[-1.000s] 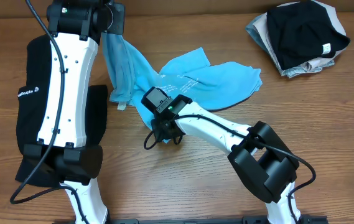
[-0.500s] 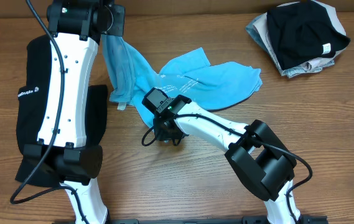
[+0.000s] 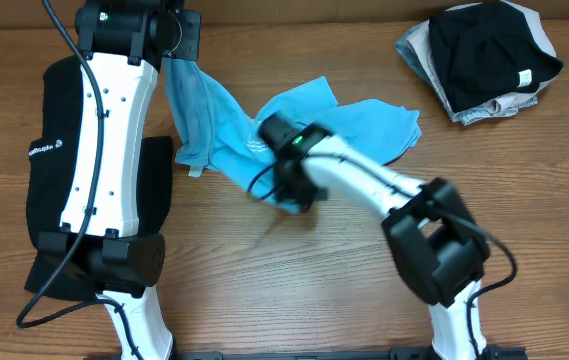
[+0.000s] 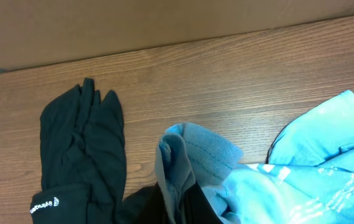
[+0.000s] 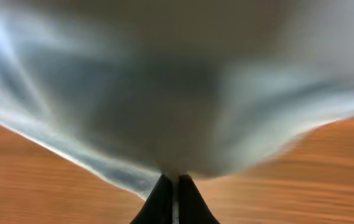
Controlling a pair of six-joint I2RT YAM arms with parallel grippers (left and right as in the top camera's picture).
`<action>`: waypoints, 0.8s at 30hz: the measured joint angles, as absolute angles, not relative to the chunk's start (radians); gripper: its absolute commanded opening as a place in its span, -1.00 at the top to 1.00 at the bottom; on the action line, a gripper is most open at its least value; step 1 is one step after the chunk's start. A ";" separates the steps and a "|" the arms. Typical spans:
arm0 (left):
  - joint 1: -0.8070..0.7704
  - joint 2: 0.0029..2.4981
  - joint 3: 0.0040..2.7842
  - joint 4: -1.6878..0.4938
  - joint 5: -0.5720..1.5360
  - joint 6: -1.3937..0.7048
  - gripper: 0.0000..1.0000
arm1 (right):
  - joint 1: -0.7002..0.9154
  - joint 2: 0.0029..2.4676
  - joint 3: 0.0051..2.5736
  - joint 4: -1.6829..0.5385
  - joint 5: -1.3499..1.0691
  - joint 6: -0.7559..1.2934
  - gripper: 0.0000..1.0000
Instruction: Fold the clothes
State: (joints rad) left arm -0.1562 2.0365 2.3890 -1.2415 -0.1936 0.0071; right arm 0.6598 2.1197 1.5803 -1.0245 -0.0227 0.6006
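Observation:
The light blue T-shirt (image 3: 354, 125) lies crumpled across the middle of the table. My left gripper (image 3: 176, 52) is at the far left and is shut on a bunched edge of it. In the left wrist view that pinched fold (image 4: 189, 152) rises between the dark fingers (image 4: 198, 208). My right gripper (image 3: 286, 188) is at the shirt's near edge, blurred by motion. In the right wrist view it (image 5: 175, 198) is shut on a thin pinch of cloth (image 5: 183, 112) that fans out above the fingertips. A black garment (image 3: 42, 150) with a small white logo lies under my left arm.
A pile of folded dark and grey clothes (image 3: 484, 60) sits at the back right corner. The black garment (image 4: 80, 149) also lies beside the left gripper. Bare wood table (image 3: 294, 290) extends along the near side between the two arm bases.
My right gripper closed on the shirt's near edge and moved a little to the right with the cloth. The left arm and its hold stayed still.

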 measured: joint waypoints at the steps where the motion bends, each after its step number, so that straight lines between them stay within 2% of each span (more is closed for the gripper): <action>1: -0.155 2.037 2.389 -1.241 -0.194 0.007 0.92 | 0.622 2.117 1.588 -1.047 -0.022 0.588 0.92; 7: -0.145 2.037 2.389 -1.238 -0.194 0.007 0.92 | 0.414 2.074 1.591 -1.126 -0.038 0.496 0.92; 16: -0.108 2.037 2.390 -1.219 -0.194 0.007 0.92 | 0.190 1.933 1.615 -1.198 -0.234 0.324 0.93; 24: -0.098 2.008 2.473 -1.221 -0.193 0.007 0.92 | 0.005 1.726 1.941 -1.345 -0.262 0.260 0.93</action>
State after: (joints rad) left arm -0.0978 2.0079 2.4729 -1.2205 -0.1932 0.0071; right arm 0.0051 1.7256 1.9408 -1.3453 -0.2623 0.2604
